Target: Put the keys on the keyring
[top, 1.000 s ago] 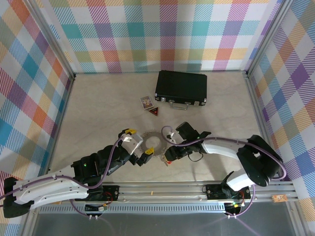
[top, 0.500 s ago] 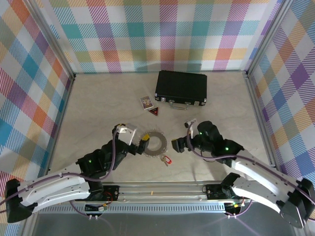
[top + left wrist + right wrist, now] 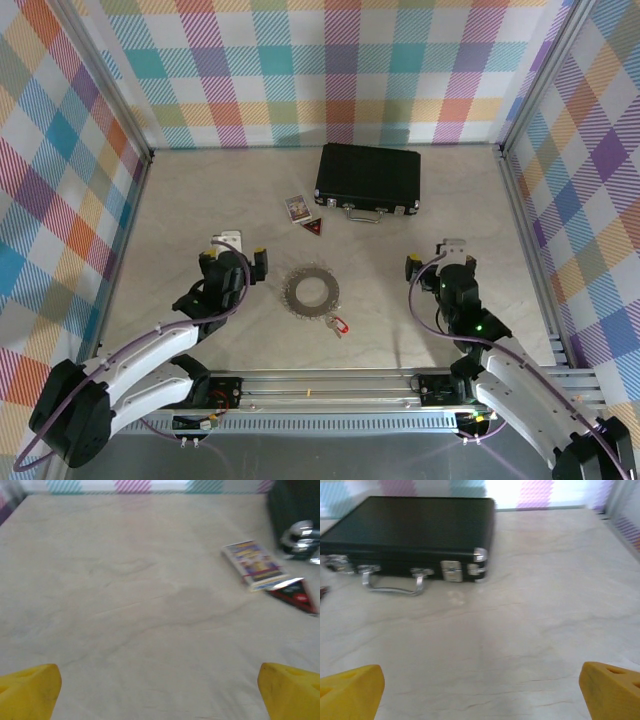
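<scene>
The keyring (image 3: pixel 310 293), a grey toothed ring, lies flat on the table between the two arms. A tiny key with a red oval head (image 3: pixel 337 325) rests at its lower right rim, touching or joined to it; I cannot tell which. My left gripper (image 3: pixel 232 260) is open to the left of the ring, apart from it. In the left wrist view its yellow fingertips (image 3: pixel 30 695) stand wide over bare table. My right gripper (image 3: pixel 441 268) is open well right of the ring. Its yellow fingertips (image 3: pixel 351 692) also stand wide with nothing between them.
A black case (image 3: pixel 368 178) with a metal handle lies at the back, also in the right wrist view (image 3: pixel 410 530). A small printed card (image 3: pixel 297 207) and a dark red triangular tag (image 3: pixel 315 227) lie in front of it, both in the left wrist view (image 3: pixel 252 564), (image 3: pixel 296 594).
Both arms have drawn back from the keyring, the left to the left and the right to the right. The right gripper opened and left the red key lying by the ring.
</scene>
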### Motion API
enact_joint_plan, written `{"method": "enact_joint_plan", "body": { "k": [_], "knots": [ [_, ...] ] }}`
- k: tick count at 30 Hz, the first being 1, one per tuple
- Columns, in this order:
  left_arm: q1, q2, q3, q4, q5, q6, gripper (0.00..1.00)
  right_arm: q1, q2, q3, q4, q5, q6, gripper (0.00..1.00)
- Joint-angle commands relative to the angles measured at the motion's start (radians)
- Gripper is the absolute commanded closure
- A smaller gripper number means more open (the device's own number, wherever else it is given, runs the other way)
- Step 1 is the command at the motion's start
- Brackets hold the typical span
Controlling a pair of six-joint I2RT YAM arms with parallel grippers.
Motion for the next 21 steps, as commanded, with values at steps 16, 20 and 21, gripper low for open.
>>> {"method": "enact_joint_plan", "body": {
  "k": [16, 20, 21],
  "knots": [
    [0.255, 0.352, -0.031, 0.463, -0.058, 0.125, 0.00, -0.115, 0.437, -0.063, 0.606, 0.084, -0.165, 0.01],
    [0.273, 0.374, -0.043, 0.539, -0.025, 0.139, 0.00, -0.115, 0.601, -0.028, 0.780, 0.084, -0.220, 0.01],
    [0.286, 0.381, -0.043, 0.553, -0.016, 0.134, 0.00, -0.115, 0.650, -0.017, 0.834, 0.072, -0.236, 0.01]
  ]
}}
